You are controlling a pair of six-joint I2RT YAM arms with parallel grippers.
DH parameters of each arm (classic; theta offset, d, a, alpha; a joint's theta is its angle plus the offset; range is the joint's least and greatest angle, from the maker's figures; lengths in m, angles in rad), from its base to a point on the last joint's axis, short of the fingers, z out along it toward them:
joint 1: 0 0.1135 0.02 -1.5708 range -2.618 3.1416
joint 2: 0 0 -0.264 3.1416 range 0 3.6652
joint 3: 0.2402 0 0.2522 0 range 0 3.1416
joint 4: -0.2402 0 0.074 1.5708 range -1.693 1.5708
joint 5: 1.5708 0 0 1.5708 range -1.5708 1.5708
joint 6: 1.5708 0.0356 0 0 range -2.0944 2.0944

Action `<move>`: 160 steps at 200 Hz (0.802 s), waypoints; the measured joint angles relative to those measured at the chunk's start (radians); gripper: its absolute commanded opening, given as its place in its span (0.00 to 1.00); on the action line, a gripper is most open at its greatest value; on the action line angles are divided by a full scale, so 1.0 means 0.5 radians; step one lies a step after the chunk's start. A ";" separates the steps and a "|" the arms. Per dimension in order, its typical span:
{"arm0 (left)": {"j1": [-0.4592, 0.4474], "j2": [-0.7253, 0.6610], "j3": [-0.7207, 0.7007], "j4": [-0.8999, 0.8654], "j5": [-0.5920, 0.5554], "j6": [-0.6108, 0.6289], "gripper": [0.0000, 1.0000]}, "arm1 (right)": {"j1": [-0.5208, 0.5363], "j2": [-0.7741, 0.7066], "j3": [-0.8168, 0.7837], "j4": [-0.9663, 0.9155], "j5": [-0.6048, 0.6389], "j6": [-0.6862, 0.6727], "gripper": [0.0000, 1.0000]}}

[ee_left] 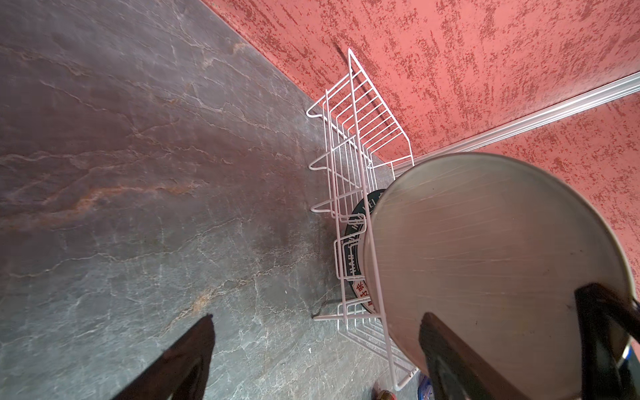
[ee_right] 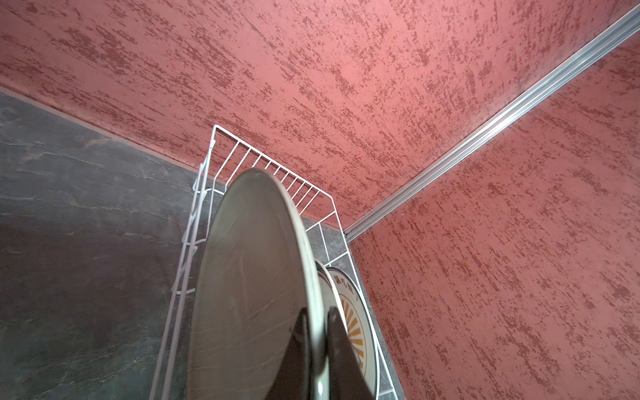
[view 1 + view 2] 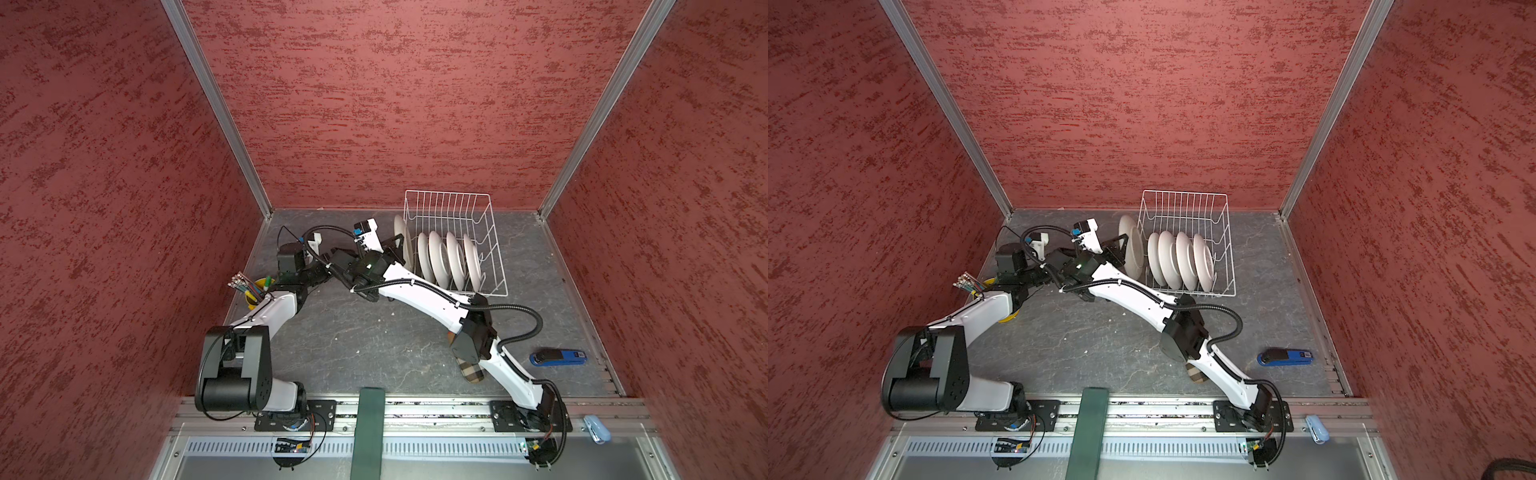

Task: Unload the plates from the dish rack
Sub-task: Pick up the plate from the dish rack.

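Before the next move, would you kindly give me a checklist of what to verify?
1. Right gripper shut on the rim of the grey-beige plate: ok.
2. That plate free of the dish rack: cannot tell; a rack wire crosses in front of it in the left wrist view.
3. Left gripper open and holding nothing: ok.
4. Four other plates standing on edge in the rack: ok.
5. Bare table between the arms for setting the plate down: ok.
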State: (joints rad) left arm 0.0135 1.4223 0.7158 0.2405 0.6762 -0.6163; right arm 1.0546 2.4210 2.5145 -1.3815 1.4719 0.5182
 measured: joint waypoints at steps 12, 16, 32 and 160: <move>-0.008 0.000 0.000 0.007 0.000 0.001 0.92 | 0.012 -0.001 0.000 -0.012 -0.002 0.017 0.00; -0.011 0.000 0.000 0.007 0.000 0.001 0.92 | 0.015 -0.002 0.000 -0.018 -0.002 0.018 0.00; -0.027 0.000 0.000 0.013 0.001 0.001 0.93 | 0.018 -0.003 0.000 -0.033 -0.002 0.037 0.00; -0.140 -0.077 0.043 0.014 0.025 0.001 0.92 | 0.018 -0.366 -0.001 -0.366 -0.034 0.589 0.00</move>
State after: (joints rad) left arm -0.0566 1.3838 0.7376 0.2478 0.6888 -0.6159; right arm 1.0634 2.2379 2.5141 -1.5646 1.4551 0.8127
